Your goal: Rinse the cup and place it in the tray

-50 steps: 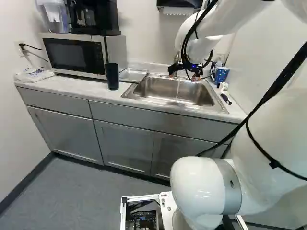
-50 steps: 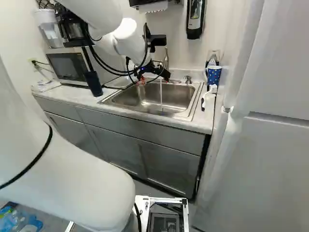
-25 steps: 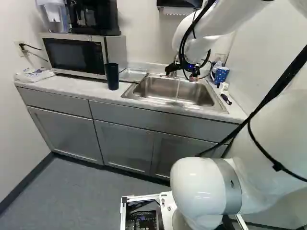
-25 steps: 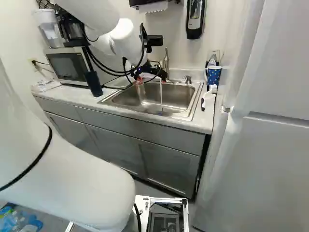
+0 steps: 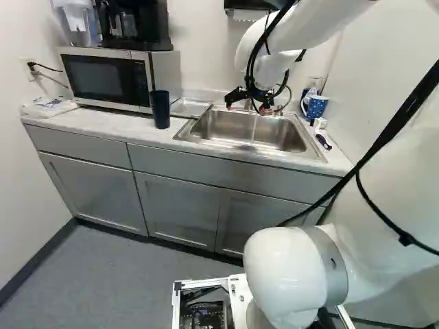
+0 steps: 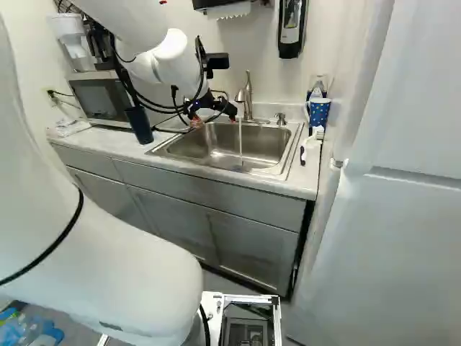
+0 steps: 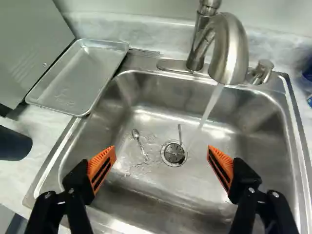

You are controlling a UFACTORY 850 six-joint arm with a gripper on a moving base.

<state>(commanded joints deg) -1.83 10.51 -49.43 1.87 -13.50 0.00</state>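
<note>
Pickup seems in hand: jaws apart above the sink (image 7: pixel 161 192), we probably need to reach left of it for the tumbler (image 5: pixel 160 110).

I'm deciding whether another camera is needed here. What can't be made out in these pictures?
- Dark tumbler, wrist view: cut off by the picture's edge.
- Inside of the spotted blue mug, right base view: hidden by its wall.
- Inside of the microwave, left base view: behind its dark door.
- Lower end of the thin metal piece, wrist view: lost in the drain.
</note>
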